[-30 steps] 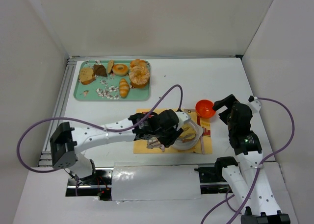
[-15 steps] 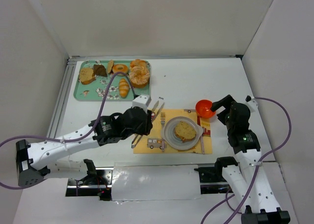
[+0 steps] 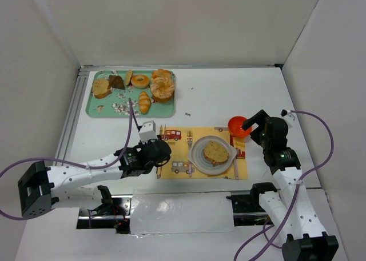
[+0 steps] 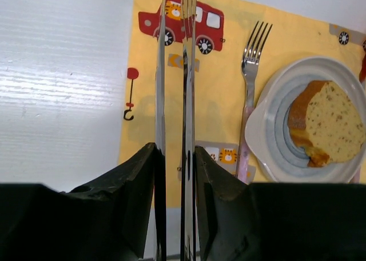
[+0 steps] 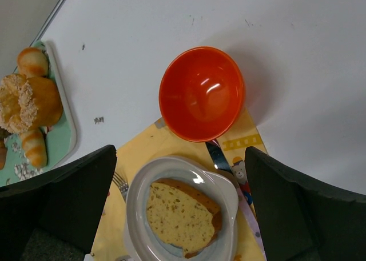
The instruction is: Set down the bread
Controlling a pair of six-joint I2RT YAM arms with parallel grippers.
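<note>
The bread [image 3: 215, 152], a golden-tan slice with a brown crust, lies flat on the round white plate [image 3: 197, 153] on the yellow placemat. It also shows in the left wrist view as the bread [image 4: 334, 127] on the plate [image 4: 258, 124], and in the right wrist view as the bread [image 5: 180, 218] on the plate [image 5: 134, 198]. My left gripper [image 3: 157, 145] [image 4: 174, 149] is left of the plate, shut on metal tongs [image 4: 189, 72] that hold nothing. My right gripper [image 3: 257, 123] [image 5: 180, 152] hangs open by the orange bowl.
An orange bowl [image 3: 238, 125] [image 5: 201, 93] sits at the placemat's [image 3: 177, 158] far right corner. A fork [image 4: 251, 72] lies left of the plate, a knife [image 5: 220, 158] right of it. A green tray [image 3: 91, 109] at the back left holds several pastries, including a croissant [image 3: 144, 103].
My left arm has drawn back to the left, away from the plate, with the tongs empty. The bread now lies uncovered on the plate. The right arm has barely shifted.
</note>
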